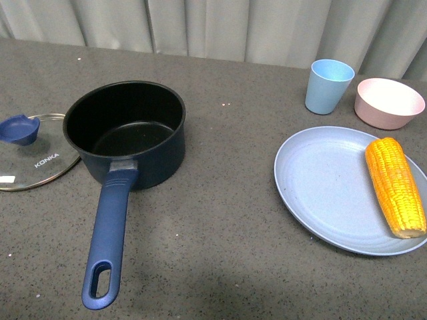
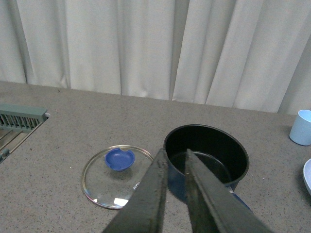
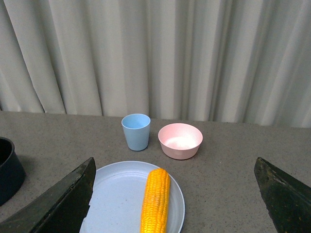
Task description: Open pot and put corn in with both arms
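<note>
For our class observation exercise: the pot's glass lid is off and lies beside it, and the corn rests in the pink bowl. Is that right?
Not quite. The lid is indeed off, lying beside the pot, but the corn rests on the blue plate, not in the pink bowl, which is empty. The front view shows it.

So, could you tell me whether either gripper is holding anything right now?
Nothing is held: the left gripper is nearly closed on air, the right gripper wide open above the corn.
</note>
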